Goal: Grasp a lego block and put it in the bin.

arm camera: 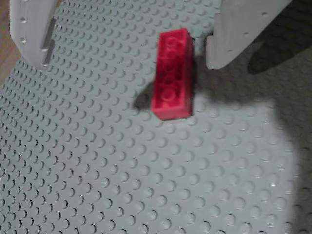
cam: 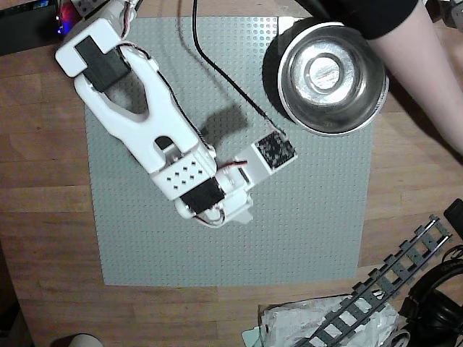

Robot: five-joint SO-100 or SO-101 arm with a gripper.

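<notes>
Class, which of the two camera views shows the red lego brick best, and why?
The wrist view: the red lego brick lies in plain sight on the grey studded baseplate, between the tool's spread fingers. In the overhead view the arm covers that spot, so no brick shows.

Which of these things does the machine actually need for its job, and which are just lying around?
Needed:
red brick
steel bowl
pincer, open, with the brick between its fingers

Just lying about:
grey baseplate, only the work surface
toy track
crumpled plastic
black cables
a person's arm
</notes>
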